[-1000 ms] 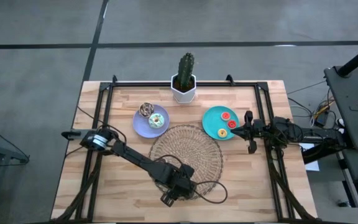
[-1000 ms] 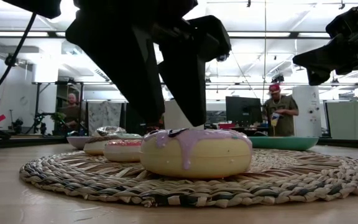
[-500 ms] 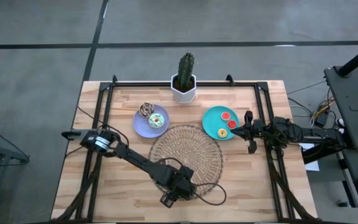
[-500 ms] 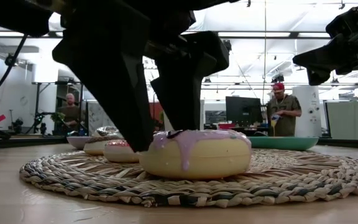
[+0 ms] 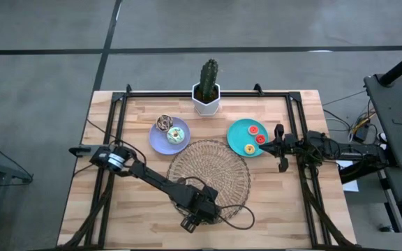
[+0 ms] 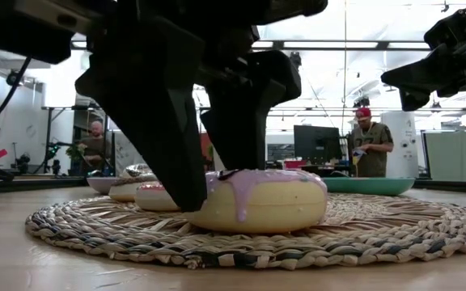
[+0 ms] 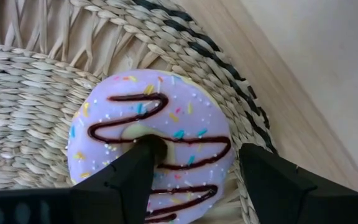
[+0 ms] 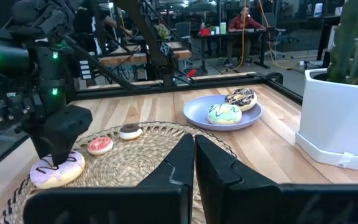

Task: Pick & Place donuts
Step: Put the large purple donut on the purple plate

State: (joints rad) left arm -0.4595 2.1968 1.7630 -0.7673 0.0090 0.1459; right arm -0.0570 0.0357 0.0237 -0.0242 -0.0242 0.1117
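On the mat's (image 7: 23, 118) near edge, the lavender donut (image 7: 151, 140) sits between the spread fingers of the left gripper (image 7: 194, 171), ungrasped. Closing squarely across hole and rim should secure it. The right gripper (image 5: 279, 148) waits clenched beside the teal plate (image 5: 237, 136).

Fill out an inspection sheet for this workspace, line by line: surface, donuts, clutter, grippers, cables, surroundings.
Surface: wooden table with a round woven mat at its centre.
Job's things: lavender iced donut near the mat's edge; red donut and dark brown donut also on the mat; two donuts on the lavender plate; three tiny ones on the teal plate.
Clutter: potted cactus at the far edge.
Grippers: left gripper down at the lavender donut, one finger in its hole, one outside; right gripper shut, beside the teal plate.
Cables: a cable loops by the left gripper.
Surroundings: people at desks beyond the table.
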